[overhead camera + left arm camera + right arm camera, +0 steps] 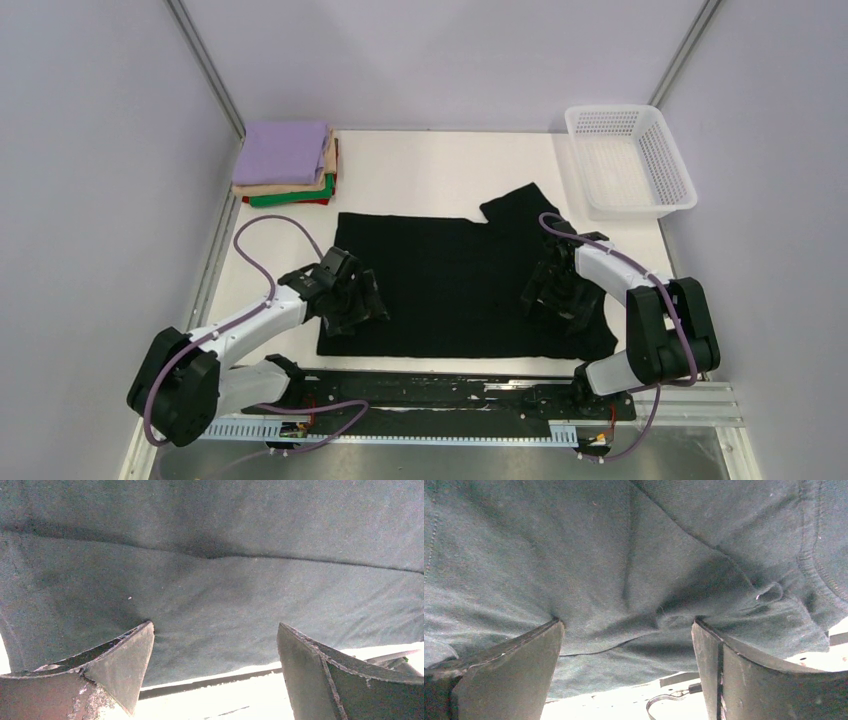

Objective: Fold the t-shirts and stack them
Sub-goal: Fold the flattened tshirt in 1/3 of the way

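Observation:
The large black t-shirt (450, 280) lies spread flat on the table, one sleeve sticking out at its back right. My left gripper (355, 300) is open, its fingertips pressed down on the shirt's left edge; the left wrist view (215, 627) shows the jaws wide apart on dark cloth (225, 580). My right gripper (555, 290) is open on the shirt's right side; in the right wrist view (626, 622) its tips dent wrinkled cloth (599, 555). A folded stack with the lavender shirt (283, 152) on top, tan, green and red beneath, sits at the back left.
A white mesh basket (680, 170) stands at the back right corner, nothing showing in it. Grey walls close in on both sides. The black mounting rail (450, 395) runs along the near edge just below the shirt's hem.

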You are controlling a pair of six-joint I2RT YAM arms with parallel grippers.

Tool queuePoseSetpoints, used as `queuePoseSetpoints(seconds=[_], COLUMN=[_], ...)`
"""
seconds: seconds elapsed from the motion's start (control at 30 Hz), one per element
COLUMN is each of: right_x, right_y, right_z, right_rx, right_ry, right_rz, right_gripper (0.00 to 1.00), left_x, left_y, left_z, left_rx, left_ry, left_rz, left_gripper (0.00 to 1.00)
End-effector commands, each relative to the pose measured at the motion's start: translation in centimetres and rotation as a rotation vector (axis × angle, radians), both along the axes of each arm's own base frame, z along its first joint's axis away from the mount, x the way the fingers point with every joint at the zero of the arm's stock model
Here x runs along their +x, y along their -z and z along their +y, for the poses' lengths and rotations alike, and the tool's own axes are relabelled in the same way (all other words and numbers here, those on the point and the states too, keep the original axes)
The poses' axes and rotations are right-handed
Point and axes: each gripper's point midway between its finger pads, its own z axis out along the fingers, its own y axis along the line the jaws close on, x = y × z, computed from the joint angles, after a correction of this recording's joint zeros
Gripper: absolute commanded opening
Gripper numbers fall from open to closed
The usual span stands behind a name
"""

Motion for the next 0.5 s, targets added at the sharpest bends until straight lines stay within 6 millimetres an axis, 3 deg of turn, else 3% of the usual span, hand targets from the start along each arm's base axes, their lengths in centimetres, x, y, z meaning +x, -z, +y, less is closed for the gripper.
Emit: queuePoseSetpoints(seconds=[0.0, 0.13, 0.27, 0.47], right_x=[-2.2, -2.2, -2.2, -0.5], right_y=[-0.1, -0.6, -0.9, -2.7], right_z=[-1.8, -1.9, -2.1, -1.9], right_rx=[-0.105, -0.107, -0.118, -0.098], right_ry=[0.024, 0.036, 0.043, 0.038], right_rz=[0.063, 0.045, 0.039, -0.072], right_gripper=[1.00, 1.00, 1.00, 1.00], left_x=[-2.5, -2.7, -1.6, 2.5], left_y=[0.5, 0.0, -1.7, -6.1], left_z=[-0.2, 0.1, 0.0, -1.0], left_rx=[-0.014, -0.001, 0.001, 0.003], left_ry=[0.010, 0.016, 0.020, 0.035], left_rz=[0.072, 0.063, 0.011, -0.159], left_gripper=[1.00, 1.00, 1.00, 1.00])
